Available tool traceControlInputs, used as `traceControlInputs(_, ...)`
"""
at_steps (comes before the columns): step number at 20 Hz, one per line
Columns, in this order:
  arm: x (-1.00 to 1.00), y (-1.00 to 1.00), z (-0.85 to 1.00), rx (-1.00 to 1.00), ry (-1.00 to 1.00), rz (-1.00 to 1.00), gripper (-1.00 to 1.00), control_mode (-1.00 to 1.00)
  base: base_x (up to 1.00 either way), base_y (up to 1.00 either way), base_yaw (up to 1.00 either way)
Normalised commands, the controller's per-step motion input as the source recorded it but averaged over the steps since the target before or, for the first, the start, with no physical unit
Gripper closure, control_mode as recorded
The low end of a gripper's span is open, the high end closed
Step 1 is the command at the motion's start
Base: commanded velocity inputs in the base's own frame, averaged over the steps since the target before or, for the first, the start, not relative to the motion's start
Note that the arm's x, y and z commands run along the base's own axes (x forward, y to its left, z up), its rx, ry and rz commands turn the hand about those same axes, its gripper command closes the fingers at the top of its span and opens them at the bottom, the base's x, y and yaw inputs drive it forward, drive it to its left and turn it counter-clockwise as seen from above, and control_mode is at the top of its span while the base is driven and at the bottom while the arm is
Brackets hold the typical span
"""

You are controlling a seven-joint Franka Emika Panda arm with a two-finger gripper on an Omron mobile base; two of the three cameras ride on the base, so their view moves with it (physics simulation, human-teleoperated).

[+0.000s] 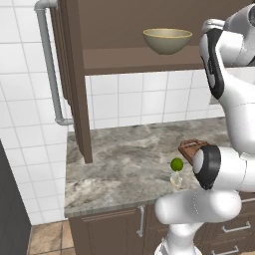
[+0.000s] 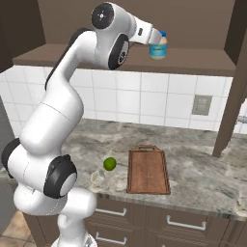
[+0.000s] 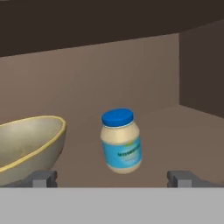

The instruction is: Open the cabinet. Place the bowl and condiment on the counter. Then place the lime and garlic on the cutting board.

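- The gripper (image 3: 112, 178) stands at the open cabinet (image 1: 74, 79), facing the shelf. The jaws are spread wide and hold nothing; one fingertip shows to each side of the condiment (image 3: 121, 141).
- The condiment stands on the cabinet shelf, slightly tilted in the hand view, just beside the bowl (image 3: 26, 146). In the right base view the jar sits directly ahead of the wrist.
- Risk: the bowl's rim lies close to one finger. A forward advance is likely to strike the bowl and push it along the shelf or off its edge.
- Risk: a closure too high on the jar, at the blue lid, may let the rounded body slip or tip backward.
- Risk: a jar that leans may topple if one finger touches it before the other.
- The lime (image 2: 110, 164) and the garlic (image 2: 98, 178) rest on the counter (image 2: 202, 178), near its front edge and just beside the cutting board (image 2: 147, 171); neither is on the board yet.
- Labelling: the jar carries a blue label with dark lettering. The lettering is too small to read. No brand can be identified.
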Motion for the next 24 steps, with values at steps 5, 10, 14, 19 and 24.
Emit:
traceControlInputs(5,0.13,-0.28,-0.08,0.00,0.00,0.05,-1.00,-1.00,0.00,0.00,0.00)
traceControlInputs(10,0.30,-0.08,-0.03,0.00,0.00,0.03,-1.00,-1.00,0.00,0.00,0.00)
traceControlInputs(14,0.27,0.00,-0.07,0.00,0.00,0.03,-1.00,-1.00,0.00,0.00,0.00)
traceControlInputs(19,0.18,-0.01,-0.14,0.00,0.00,0.02,-1.00,-1.00,0.00,0.00,0.00)
traceControlInputs(24,0.16,-0.05,-0.11,0.00,0.00,0.02,-1.00,-1.00,0.00,0.00,0.00)
